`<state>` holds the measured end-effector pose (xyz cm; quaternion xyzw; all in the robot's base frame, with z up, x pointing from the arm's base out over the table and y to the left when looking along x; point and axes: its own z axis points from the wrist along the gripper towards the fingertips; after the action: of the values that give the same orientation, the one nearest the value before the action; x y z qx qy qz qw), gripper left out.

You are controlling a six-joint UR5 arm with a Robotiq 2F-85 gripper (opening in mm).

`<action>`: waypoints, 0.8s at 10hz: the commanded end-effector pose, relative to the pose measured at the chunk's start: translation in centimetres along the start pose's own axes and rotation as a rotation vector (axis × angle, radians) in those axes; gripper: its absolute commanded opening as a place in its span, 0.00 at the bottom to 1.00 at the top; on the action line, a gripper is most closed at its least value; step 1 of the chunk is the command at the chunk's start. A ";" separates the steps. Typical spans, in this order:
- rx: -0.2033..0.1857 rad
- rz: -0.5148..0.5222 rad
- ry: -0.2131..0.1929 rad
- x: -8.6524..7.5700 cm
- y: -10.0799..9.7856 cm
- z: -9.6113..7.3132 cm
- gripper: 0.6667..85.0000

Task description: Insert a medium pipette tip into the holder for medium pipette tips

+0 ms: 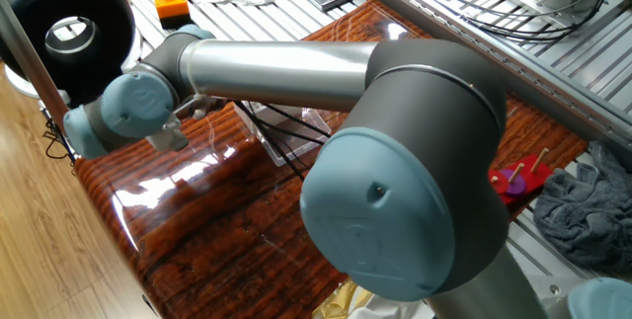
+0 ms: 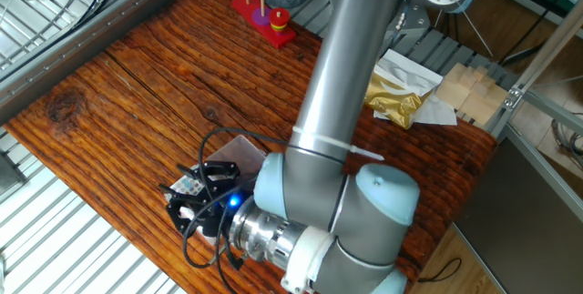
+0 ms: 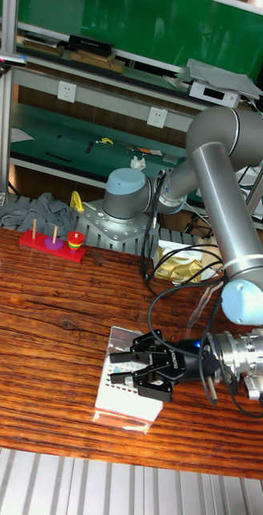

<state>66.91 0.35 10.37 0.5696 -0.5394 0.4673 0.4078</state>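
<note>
Tall fixed view, main panel: my gripper [image 3: 129, 366] lies nearly level over the holder for medium pipette tips [image 3: 125, 388], black fingers [image 3: 141, 354] pointing left across its white gridded top. Whether the fingers are spread or pinched on a tip I cannot tell; no pipette tip can be made out between them, and the grid holes are too fine to resolve. The holder sits near the front edge of the wooden table [image 3: 51, 306], directly beneath the fingers, with its clear lid hard to separate from the box.

To do this step well, I judge that I should bring any tip upright over a single free hole, descend slowly and straight, and release only once it is seated; a sideways nudge could shift the light box.

Comparison of views: the other fixed view shows the gripper [image 2: 196, 198] from above, with a blue light on the wrist and the holder [image 2: 232, 153] partly exposed behind it, but the arm [image 2: 351, 66] covers much of the scene. One fixed view is filled by the arm's elbow and shows only a clear corner of the holder [image 1: 296, 126], no fingers at all. Only the tall fixed view shows the fingers' height above the grid
</note>
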 end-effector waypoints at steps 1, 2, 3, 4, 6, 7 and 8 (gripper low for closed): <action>0.010 -0.019 -0.062 1.1 -0.7 0.6 0.49; 0.010 -0.018 -0.094 1.3 -0.7 0.9 0.49; 0.012 -0.013 -0.138 1.6 -1.0 1.4 0.49; 0.015 -0.019 -0.170 2.1 -1.4 2.0 0.49; 0.023 -0.012 -0.229 2.5 -1.9 2.8 0.51; 0.024 0.000 -0.295 1.9 -2.1 3.1 0.50; 0.029 0.026 -0.373 1.0 -2.7 3.1 0.47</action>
<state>68.81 -2.36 11.54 0.6241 -0.5796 0.4002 0.3383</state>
